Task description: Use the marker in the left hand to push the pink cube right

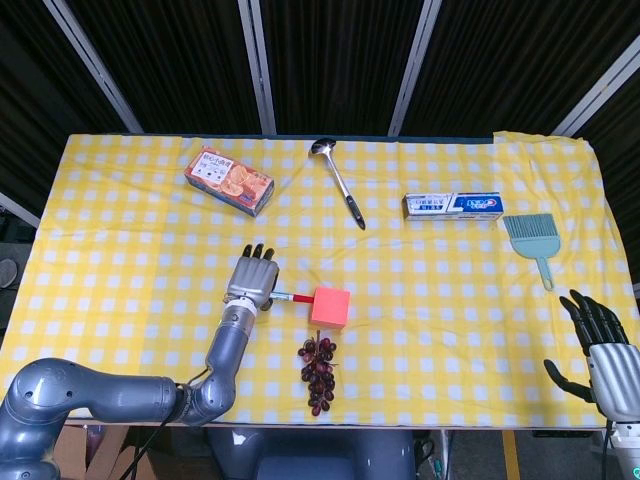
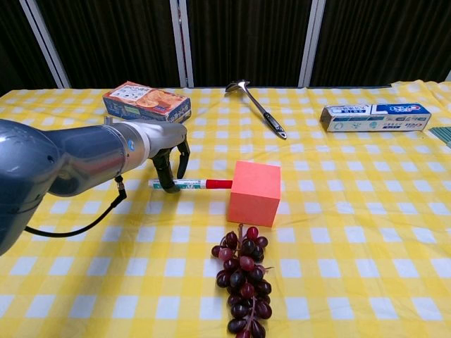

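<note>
**Marker tip against the cube**

Gripping the marker in curled fingers, the left hand lies low over the yellow checked tablecloth. Marker level, red end touching the left face of the pink cube. Cube sits near table centre, grapes just in front of it. Right hand at the table's near right edge, fingers spread, holding nothing.
</note>
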Tool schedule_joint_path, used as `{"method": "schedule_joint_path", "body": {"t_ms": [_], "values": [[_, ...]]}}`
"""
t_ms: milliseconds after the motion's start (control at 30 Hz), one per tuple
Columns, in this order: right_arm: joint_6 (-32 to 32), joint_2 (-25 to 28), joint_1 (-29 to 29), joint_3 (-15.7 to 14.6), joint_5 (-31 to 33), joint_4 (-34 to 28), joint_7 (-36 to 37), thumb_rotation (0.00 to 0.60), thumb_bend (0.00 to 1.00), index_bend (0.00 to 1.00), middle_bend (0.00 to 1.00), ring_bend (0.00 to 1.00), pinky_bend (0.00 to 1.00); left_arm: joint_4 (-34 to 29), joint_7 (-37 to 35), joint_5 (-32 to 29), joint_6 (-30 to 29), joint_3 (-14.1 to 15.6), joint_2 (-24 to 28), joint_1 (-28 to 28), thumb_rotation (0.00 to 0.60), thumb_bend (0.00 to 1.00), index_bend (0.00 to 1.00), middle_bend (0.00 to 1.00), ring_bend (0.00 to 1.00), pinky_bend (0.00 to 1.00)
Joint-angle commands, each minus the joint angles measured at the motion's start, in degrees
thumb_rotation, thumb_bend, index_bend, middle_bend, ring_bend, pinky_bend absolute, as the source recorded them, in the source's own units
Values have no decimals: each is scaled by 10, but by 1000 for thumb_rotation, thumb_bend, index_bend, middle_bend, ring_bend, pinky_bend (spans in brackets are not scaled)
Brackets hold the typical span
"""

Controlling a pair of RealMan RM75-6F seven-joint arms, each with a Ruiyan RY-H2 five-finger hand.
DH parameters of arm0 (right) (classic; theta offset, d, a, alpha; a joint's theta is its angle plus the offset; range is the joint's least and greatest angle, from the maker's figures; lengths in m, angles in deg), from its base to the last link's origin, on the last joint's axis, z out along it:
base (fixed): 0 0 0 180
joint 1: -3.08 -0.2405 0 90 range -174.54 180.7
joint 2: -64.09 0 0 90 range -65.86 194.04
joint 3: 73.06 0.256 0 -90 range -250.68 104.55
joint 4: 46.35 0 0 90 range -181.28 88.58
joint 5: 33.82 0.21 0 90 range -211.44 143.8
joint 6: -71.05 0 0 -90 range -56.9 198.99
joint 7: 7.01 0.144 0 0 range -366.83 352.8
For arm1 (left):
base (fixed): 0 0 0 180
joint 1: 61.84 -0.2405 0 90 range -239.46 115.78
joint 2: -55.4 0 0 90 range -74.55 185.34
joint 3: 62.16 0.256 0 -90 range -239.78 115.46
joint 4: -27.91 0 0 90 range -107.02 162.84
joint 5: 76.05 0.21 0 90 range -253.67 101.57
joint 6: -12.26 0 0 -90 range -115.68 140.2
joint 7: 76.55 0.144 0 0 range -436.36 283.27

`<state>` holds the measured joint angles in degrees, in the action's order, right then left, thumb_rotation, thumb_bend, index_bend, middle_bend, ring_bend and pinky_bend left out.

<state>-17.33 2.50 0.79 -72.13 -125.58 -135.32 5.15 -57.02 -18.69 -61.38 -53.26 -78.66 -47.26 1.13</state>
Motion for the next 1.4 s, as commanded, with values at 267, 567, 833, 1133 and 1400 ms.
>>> {"method": "schedule_joint_path", "body": {"t_ms": [267,567,833,1133,1400], "values": [[-3,1,2,0,1,1,3,600,343,0,0,0,87,-12,16,-10,-7,5,9,3,600,495,613,108,0,13],[-4,0,3,0,0,0,1,600,343,0,0,0,87,-36,31,-21,-13,23,44,-8,600,496,616,109,0,13],[-5,-1,3,1,0,-1,0,600,343,0,0,0,87,-36,30,-27,-4,22,39,-3,600,496,617,109,0,13],[-6,1,3,1,0,-1,9,600,343,0,0,0,87,-22,34,-25,-6,9,12,18,600,497,619,112,0,13],[-8,2,4,0,-3,-1,14,600,343,0,0,0,87,3,47,-38,-4,-8,-19,43,600,497,618,112,0,13]]}}
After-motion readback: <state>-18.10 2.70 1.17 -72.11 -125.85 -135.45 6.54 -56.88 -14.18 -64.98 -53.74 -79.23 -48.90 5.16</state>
